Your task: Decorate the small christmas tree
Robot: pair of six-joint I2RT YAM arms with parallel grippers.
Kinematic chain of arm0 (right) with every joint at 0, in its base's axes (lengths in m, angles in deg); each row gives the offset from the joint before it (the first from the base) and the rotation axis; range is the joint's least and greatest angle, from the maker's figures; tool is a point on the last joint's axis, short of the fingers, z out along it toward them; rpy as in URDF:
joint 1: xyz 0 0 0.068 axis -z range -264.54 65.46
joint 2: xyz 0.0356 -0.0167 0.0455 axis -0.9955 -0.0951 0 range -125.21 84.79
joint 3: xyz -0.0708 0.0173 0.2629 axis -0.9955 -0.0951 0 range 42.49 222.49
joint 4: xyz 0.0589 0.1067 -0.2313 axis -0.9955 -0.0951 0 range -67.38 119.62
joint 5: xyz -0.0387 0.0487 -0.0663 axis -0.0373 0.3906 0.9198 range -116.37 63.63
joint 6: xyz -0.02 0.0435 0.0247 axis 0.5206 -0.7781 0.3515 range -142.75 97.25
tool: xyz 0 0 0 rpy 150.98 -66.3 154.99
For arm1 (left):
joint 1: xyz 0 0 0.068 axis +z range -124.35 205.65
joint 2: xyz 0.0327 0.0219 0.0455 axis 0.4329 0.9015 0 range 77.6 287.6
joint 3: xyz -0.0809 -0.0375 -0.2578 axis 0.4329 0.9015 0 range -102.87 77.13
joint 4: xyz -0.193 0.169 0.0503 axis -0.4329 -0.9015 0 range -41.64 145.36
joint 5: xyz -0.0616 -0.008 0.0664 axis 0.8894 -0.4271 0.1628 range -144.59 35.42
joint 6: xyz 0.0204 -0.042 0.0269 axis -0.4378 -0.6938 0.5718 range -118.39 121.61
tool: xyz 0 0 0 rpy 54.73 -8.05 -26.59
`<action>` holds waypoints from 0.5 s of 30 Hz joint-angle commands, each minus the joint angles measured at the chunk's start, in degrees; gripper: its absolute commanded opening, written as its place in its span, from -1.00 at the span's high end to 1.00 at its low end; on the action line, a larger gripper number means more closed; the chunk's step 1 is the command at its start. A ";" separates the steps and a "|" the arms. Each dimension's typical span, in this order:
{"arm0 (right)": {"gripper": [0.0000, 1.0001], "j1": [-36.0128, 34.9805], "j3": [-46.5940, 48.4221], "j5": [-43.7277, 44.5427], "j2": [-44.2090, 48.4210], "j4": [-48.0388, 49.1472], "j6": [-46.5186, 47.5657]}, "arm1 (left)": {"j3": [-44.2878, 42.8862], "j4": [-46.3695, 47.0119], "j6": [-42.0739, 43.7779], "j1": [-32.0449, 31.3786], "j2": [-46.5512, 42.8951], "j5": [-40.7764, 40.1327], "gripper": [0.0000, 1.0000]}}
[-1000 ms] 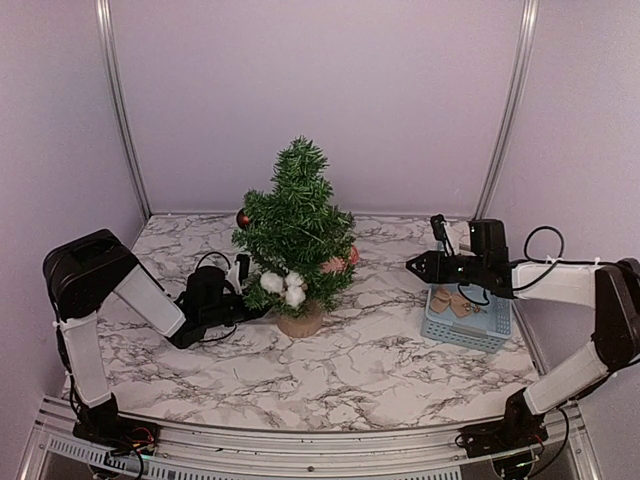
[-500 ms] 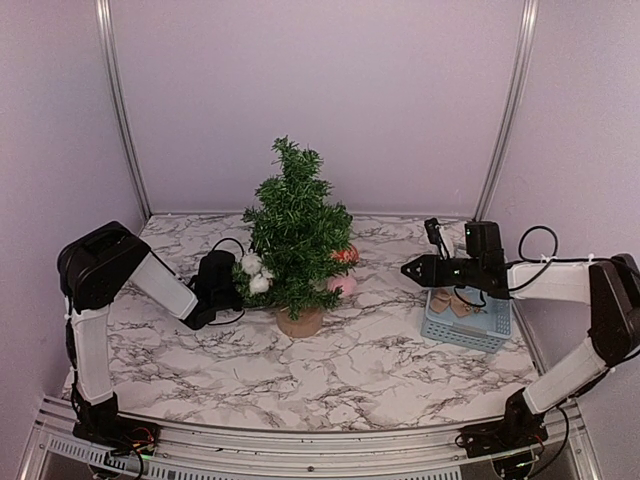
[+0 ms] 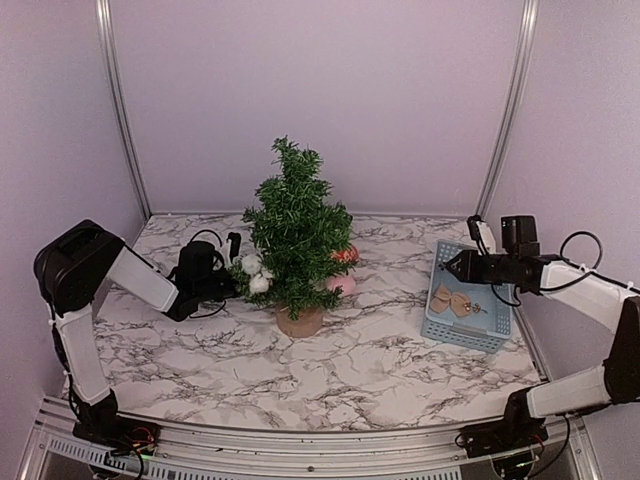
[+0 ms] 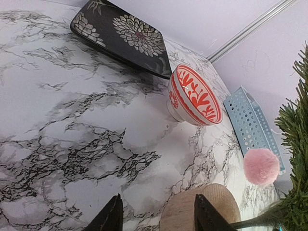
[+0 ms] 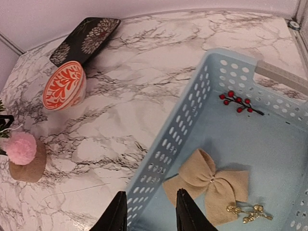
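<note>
Near the middle of the overhead view, the small christmas tree [image 3: 297, 225] stands upright on its round wooden base [image 3: 300, 322] on the marble tabletop [image 3: 380, 380]. White fluffy balls [image 3: 255, 275], possibly cotton, sit on its lower left branches, and a pink pompom [image 3: 341, 285] sits on the lower right.

The left gripper [image 3: 228, 275] lies low at the tree's left side, just beside the white balls. In its wrist view, its fingers [image 4: 111, 219] stand apart at the bottom edge with nothing between them. A red-and-white patterned bowl [image 4: 195, 96] is at centre frame and a black floral plate [image 4: 125, 36] at upper left.

At the right of the overhead view, the right gripper [image 3: 450, 267] hovers over the upper-left corner of a light blue perforated basket [image 3: 470, 335]. Its jaws are partly open and hold nothing. Inside the basket lie a burlap bow [image 5: 207, 185], a red berry sprig [image 5: 238, 101] and a small gold trinket [image 5: 245, 211].
</note>
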 commanded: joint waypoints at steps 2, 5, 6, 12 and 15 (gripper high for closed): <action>0.34 2.57 0.94 6.57 -3.81 -6.13 0.81 | 1.60 -1.64 0.49 0.23 -2.82 0.32 -0.03; 0.37 2.71 2.08 9.71 -7.74 -5.73 1.28 | 2.12 -1.77 0.46 0.22 -3.84 0.43 -0.05; 0.38 2.72 2.72 10.43 -9.17 -5.91 1.74 | 2.26 -1.85 0.59 0.23 -4.36 0.37 -0.06; 0.36 2.74 5.34 13.70 -14.83 -5.48 2.75 | 3.02 -2.24 1.00 0.22 -5.93 0.70 -0.07; 0.36 2.72 5.12 12.22 -17.48 -4.30 2.82 | 3.25 -2.34 1.14 0.23 -6.44 0.81 -0.08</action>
